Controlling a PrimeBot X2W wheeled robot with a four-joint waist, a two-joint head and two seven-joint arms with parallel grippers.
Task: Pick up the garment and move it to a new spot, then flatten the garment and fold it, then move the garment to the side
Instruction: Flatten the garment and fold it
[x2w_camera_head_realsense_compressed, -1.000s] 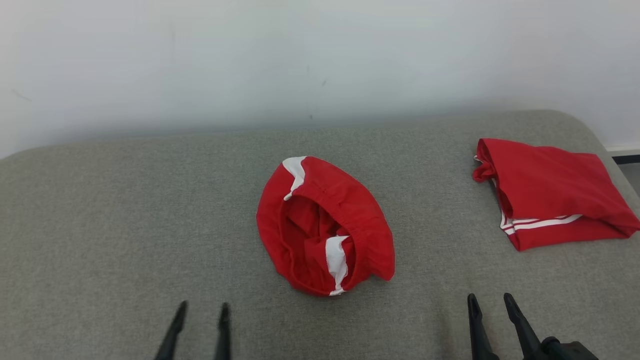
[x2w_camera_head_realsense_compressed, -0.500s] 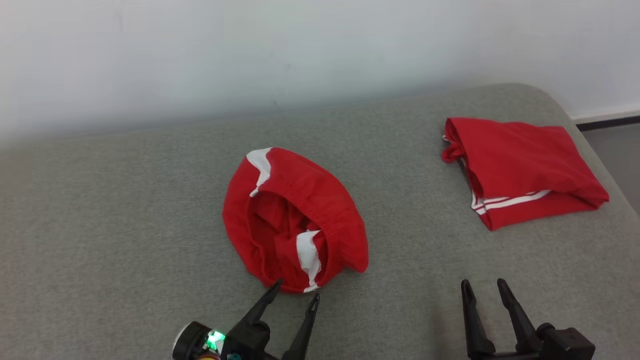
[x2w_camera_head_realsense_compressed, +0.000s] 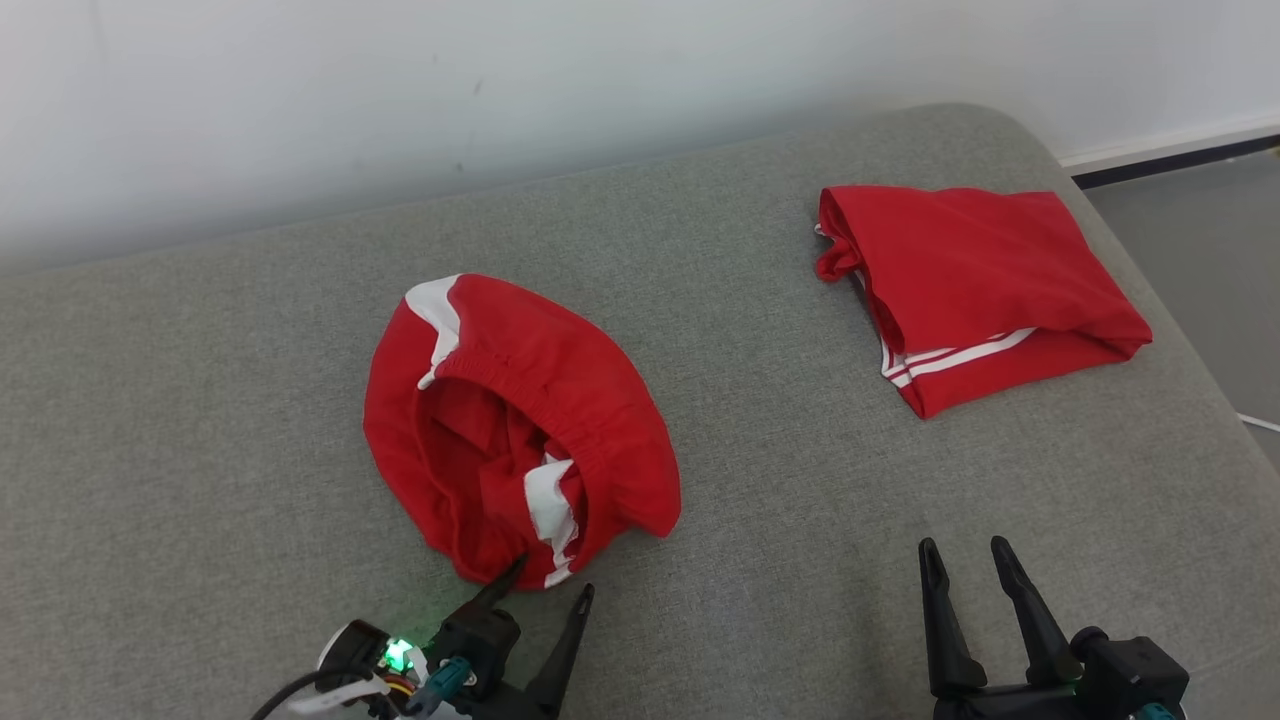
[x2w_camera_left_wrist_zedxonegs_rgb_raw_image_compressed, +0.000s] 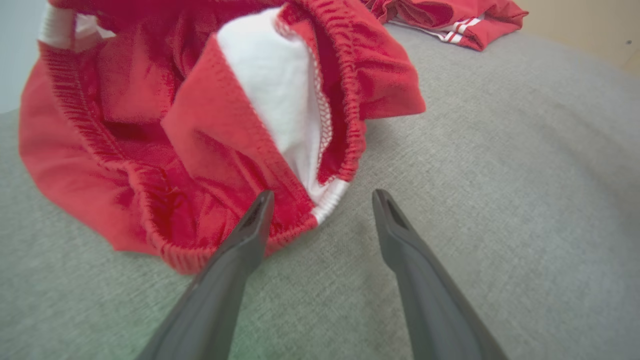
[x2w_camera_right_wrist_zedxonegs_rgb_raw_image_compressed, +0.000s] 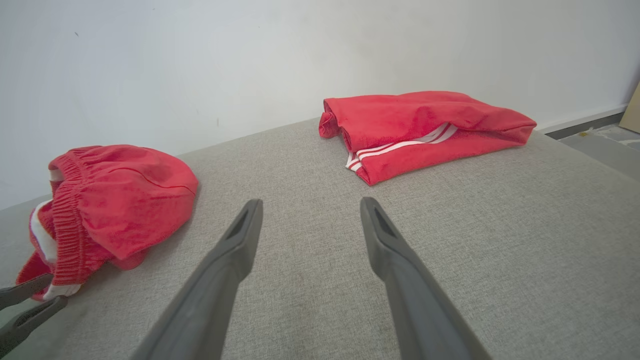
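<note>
Dark fingers nearest: left hand (x2w_camera_head_realsense_compressed: 550, 578) at the lower left of the head view, spread wide and holding nothing. One tip sits over the near hem of the garment (x2w_camera_head_realsense_compressed: 560, 370), the other over bare grey cushion (x2w_camera_head_realsense_compressed: 200, 400); cannot tell whether the tip presses the cloth. Right hand (x2w_camera_head_realsense_compressed: 964, 545) at the lower right, equally wide, empty, over bare cushion and well apart from any cloth.

Judged to be the first step: reaching to pick up, nothing lifted yet. Next move probably calls for easing forward and down so that the gathered waistband (x2w_camera_left_wrist_zedxonegs_rgb_raw_image_compressed: 350, 150) and the white panel (x2w_camera_left_wrist_zedxonegs_rgb_raw_image_compressed: 270, 85) beside it fall between the fingers, then closing on a good bite of cloth. Soft and loose, so likely to sag and unroll when lifted; a grip on one thin layer could slip.

Garment itself at centre left of the head view: red, crumpled into a rounded heap, waist opening facing the camera, not yet flattened.

Farther, upper right: a second folded garment (x2w_camera_head_realsense_compressed: 980, 270), red with white stripes, lying flat near the cushion's rounded corner. Takes up that side, so worth avoiding when choosing a new spot. Open cushion to the left and in front.

Beyond, pale wall (x2w_camera_head_realsense_compressed: 300, 100); grey floor (x2w_camera_head_realsense_compressed: 1200, 230) at the far right edge.
</note>
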